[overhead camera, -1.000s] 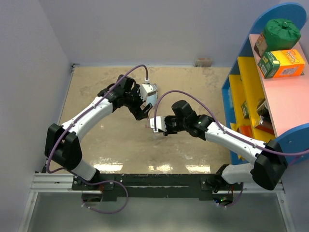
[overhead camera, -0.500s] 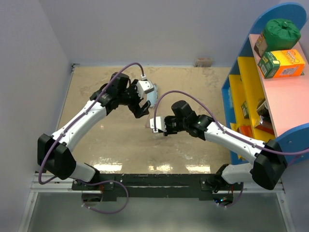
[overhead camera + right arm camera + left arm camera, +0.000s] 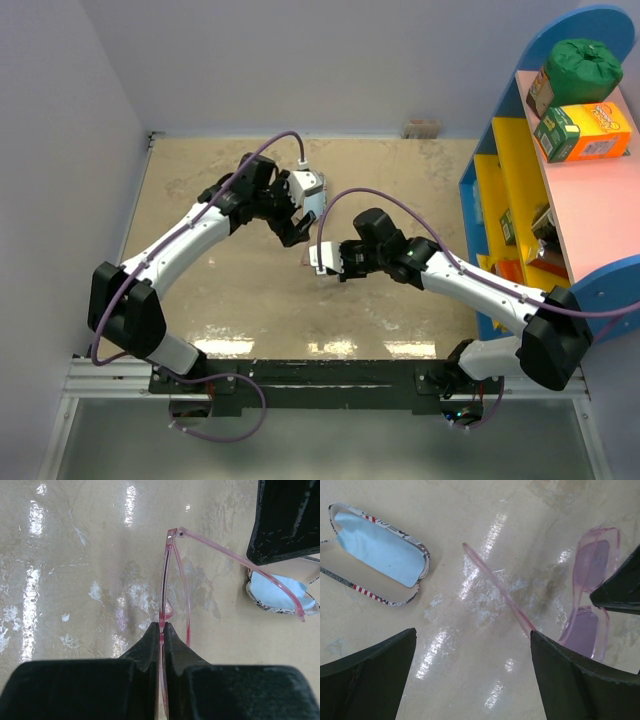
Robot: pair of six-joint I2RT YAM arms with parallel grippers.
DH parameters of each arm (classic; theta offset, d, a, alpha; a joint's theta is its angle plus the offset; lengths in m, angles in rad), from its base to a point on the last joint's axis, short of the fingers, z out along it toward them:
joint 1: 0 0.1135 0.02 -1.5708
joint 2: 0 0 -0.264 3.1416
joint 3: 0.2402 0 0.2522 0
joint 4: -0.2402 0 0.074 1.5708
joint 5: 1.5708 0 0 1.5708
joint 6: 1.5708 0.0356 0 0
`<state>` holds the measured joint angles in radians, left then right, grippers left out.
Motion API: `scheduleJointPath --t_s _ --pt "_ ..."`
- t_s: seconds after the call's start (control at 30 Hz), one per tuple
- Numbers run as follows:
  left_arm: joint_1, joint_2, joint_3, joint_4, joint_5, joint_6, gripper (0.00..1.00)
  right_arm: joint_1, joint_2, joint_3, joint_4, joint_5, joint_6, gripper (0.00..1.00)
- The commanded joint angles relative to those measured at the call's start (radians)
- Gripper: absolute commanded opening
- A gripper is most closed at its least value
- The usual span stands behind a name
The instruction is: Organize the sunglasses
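The left arm (image 3: 185, 240) reaches forward and bends inward at the wrist, its end effector (image 3: 472, 632) angled downward with both dark fingers (image 3: 367, 675) spread fully apart and nothing between them. The right arm (image 3: 480, 285) stretches low toward the left one, its end effector (image 3: 161, 626) pinched closed on the frame of the sunglasses (image 3: 594, 562), the two end effectors near each other
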<state>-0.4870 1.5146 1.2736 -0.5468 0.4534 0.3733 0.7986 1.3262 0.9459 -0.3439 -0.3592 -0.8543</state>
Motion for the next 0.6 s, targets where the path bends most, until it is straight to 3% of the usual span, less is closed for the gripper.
scheduleJointPath --t_s 0.0,0.57 --pt "-0.002 -0.002 0.004 0.044 -0.119 -0.043 1.00 0.002 -0.039 0.007 0.022 -0.040 -0.006 0.00" --pt "-0.053 0.050 0.032 -0.042 0.019 0.013 1.00 0.001 -0.039 0.005 0.026 -0.032 -0.008 0.00"
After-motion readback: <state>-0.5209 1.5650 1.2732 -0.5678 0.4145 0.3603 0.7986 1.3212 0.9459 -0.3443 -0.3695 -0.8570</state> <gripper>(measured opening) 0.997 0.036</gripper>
